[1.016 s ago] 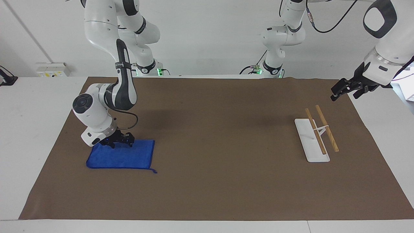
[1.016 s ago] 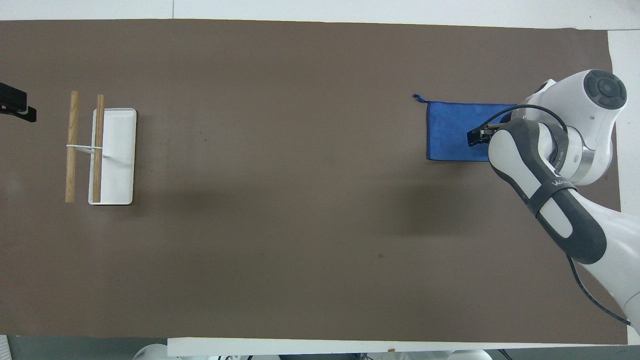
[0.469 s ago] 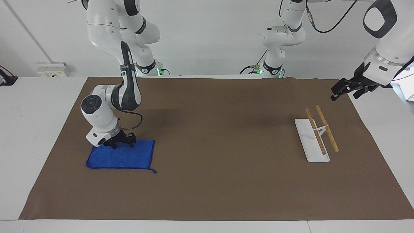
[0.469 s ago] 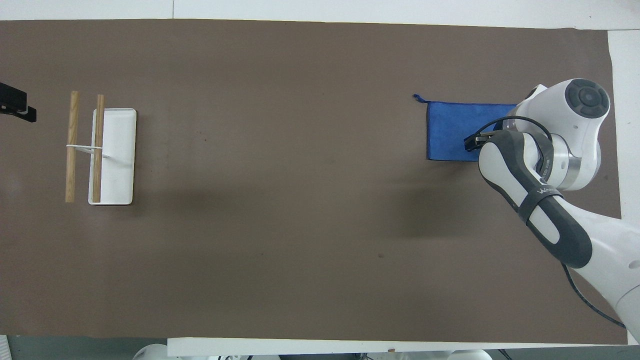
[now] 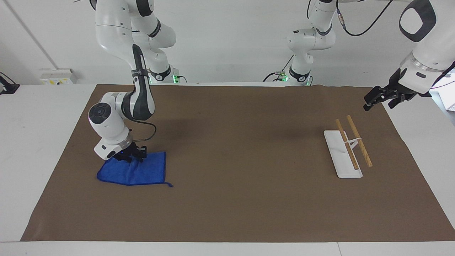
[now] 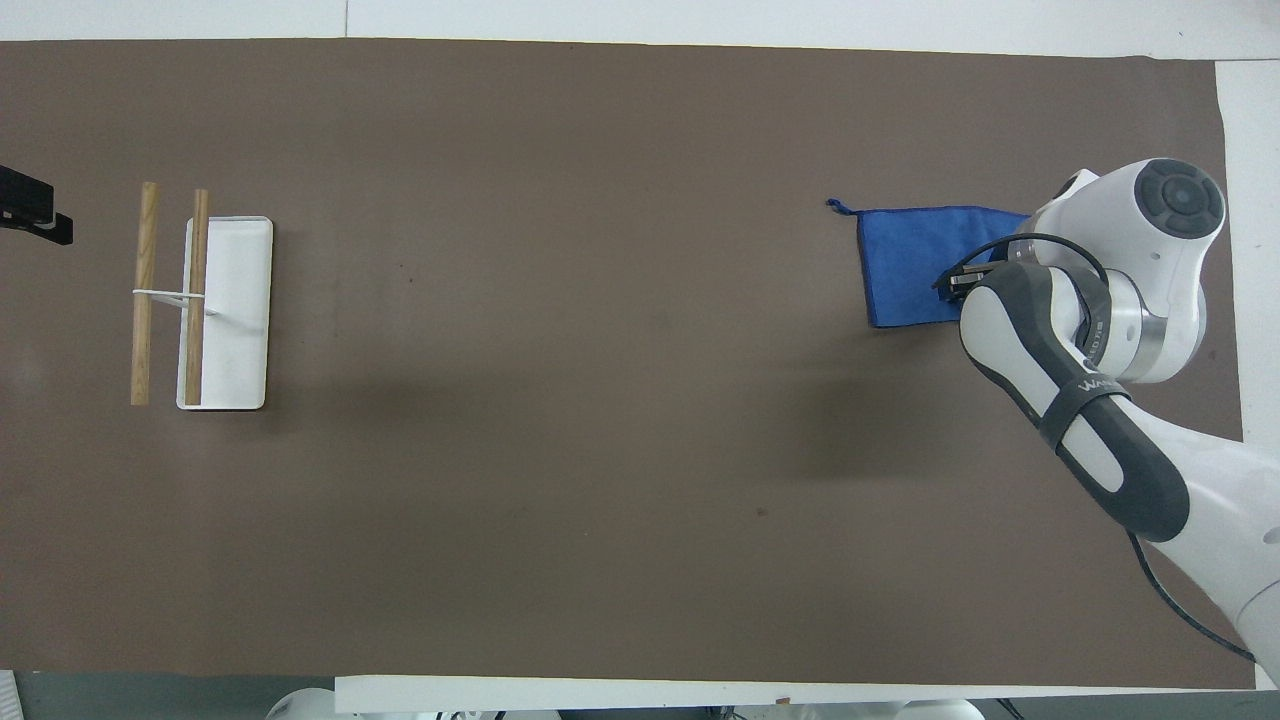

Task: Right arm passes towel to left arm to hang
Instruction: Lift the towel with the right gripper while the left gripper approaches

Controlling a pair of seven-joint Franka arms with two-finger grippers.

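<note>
bunching since before, right pincer now closing on towel (image 5: 142,171) edge.

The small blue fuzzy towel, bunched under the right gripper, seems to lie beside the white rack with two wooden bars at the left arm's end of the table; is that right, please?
Not quite. The small blue fuzzy towel is bunched under the right gripper, but at the right arm's end of the table. The white rack with two wooden bars stands alone at the left arm's end, as the facing view shows.
</note>
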